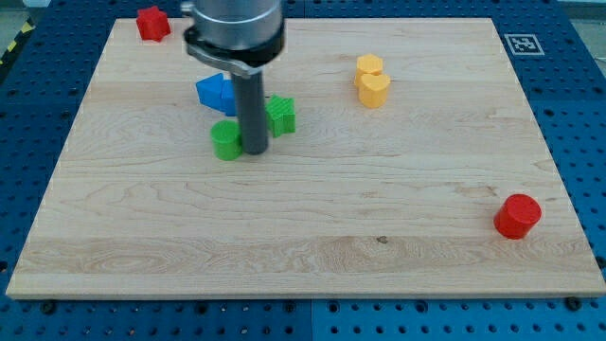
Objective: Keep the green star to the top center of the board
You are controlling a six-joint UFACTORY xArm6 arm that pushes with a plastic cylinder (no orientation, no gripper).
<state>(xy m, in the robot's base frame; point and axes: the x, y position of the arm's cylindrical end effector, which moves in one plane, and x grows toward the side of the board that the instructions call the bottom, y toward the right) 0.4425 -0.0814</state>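
Rod end status: the arm carries no jaws, so there is nothing to open, close or hold; my tip (254, 150) rests on the board (312, 237) as a bare dark rod.

Camera view, tip position. My tip stands between two green blocks. The green star (281, 115) lies just beside the rod on the view's right and slightly toward the view's top; the rod hides its left edge, so contact cannot be confirmed. The green round block (226, 139) sits just beside the tip on the view's left. Two blue blocks (216, 92), side by side, lie behind the rod toward the view's top left.

Camera view, governing relation. The green star sits left of centre and roughly mid-depth on the board. The target, top centre, lies up and to the right of it. My tip is at the star's lower left, which is judged to be the correct side for a push toward that target.

Camera view, obstacles. Two yellow blocks (371, 81) stand touching each other near the top, right of centre, close to the likely path. A red block (151, 23) occupies the top left corner; a red cylinder (517, 216) stands at the lower right, well apart.

Camera view, markings. A black-and-white fiducial tag (520, 44) is fixed at the top right corner. No readable text or brand is visible.
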